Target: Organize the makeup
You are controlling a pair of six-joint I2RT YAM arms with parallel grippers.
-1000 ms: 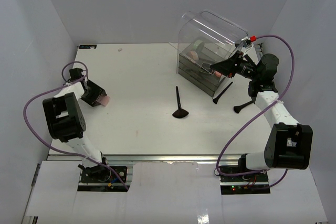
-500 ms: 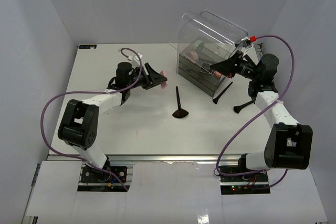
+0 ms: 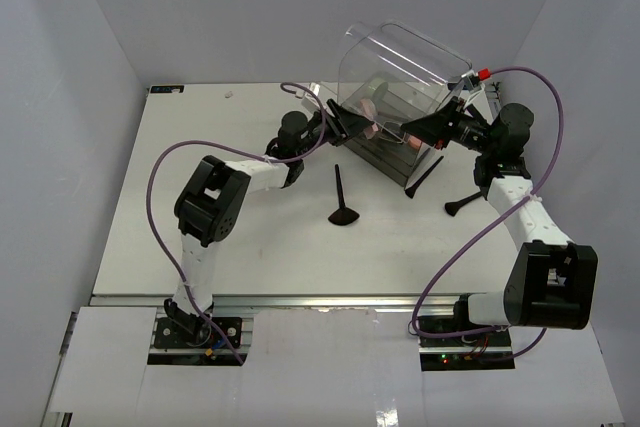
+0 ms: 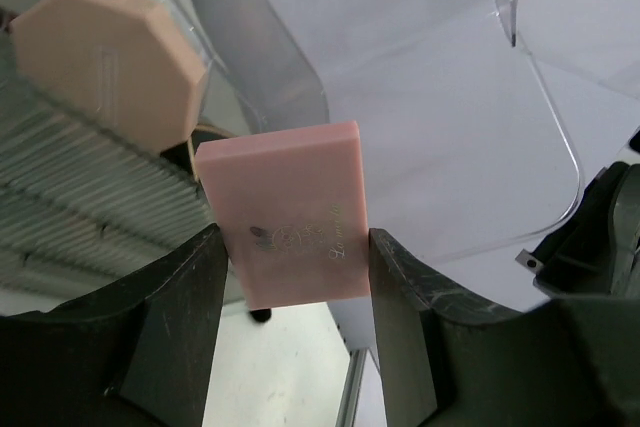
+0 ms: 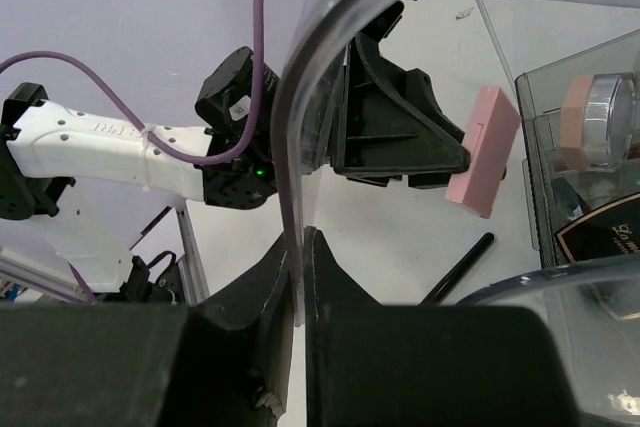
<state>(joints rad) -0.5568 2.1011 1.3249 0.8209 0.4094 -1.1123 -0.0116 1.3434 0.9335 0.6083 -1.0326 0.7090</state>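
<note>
My left gripper [image 4: 295, 247] is shut on a flat pink rectangular case [image 4: 285, 212] and holds it in the air at the open front of the clear drawer box [image 3: 375, 142]. Just inside the box sits the pink octagonal puff [image 4: 105, 57]. My right gripper [image 5: 300, 247] is shut on the edge of the box's clear lid [image 5: 295, 147] and keeps it raised. From that side the pink case [image 5: 483, 152] shows in the left gripper [image 5: 400, 137]. A fan-headed brush [image 3: 343, 209] lies on the table in front of the box.
Two black brushes [image 3: 425, 177] [image 3: 463, 204] lie on the table to the right of the box, under my right arm. A round jar [image 5: 590, 117] and a black compact with gold lettering [image 5: 600, 237] rest in the box's top tray. Walls close in the table.
My left arm has swung from the table's far left across to the box front, carrying the pink case. The right arm has stayed still, holding the lid up.
</note>
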